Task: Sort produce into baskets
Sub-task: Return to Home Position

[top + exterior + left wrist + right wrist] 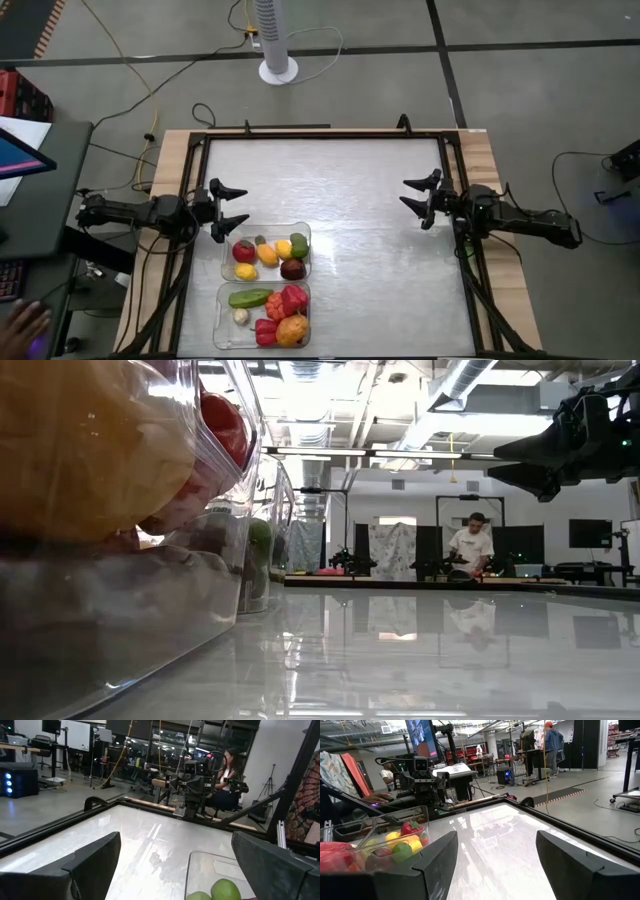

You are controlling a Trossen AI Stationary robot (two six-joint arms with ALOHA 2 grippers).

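Two clear bins stand side by side near the table's front left. The far bin (266,251) holds red, yellow, orange, green and dark purple produce. The near bin (264,314) holds green, red, orange and one white piece. My left gripper (228,211) is open and empty, just left of the far bin's far corner, above the table. My right gripper (421,198) is open and empty at the table's right side. The far bin's green pieces (222,891) show in the left wrist view; both bins' produce shows in the right wrist view (400,842).
The table's white top (370,240) is bare between the bins and the right arm. A black frame (320,136) runs round the table. A person's hand (22,322) shows at the lower left, off the table. People stand in the room beyond.
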